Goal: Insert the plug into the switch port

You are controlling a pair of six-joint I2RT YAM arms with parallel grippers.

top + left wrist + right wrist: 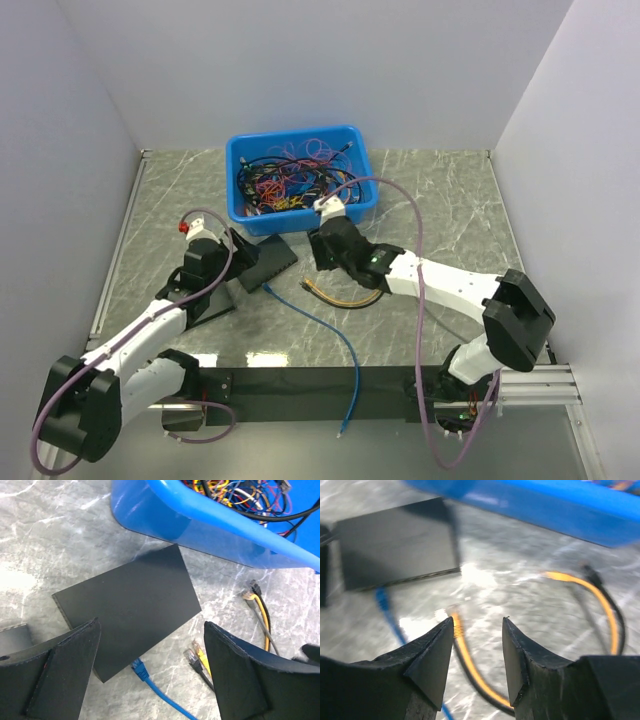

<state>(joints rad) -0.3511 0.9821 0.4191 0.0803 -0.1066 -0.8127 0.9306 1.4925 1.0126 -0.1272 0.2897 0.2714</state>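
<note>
My left claw (pixel 151 630) gapes wide with nothing in it, hanging above the black switch (pixel 130 605) on the grey surface (pixel 45 535). The blue cable (pixel 162 694) ends in its plug (pixel 140 669), which touches the switch's near edge; whether it sits in a port I cannot tell. My right claw (pixel 478 621) is half open and empty, over a yellow cable (pixel 470 667) near the blue bin (pixel 200 515).
</note>
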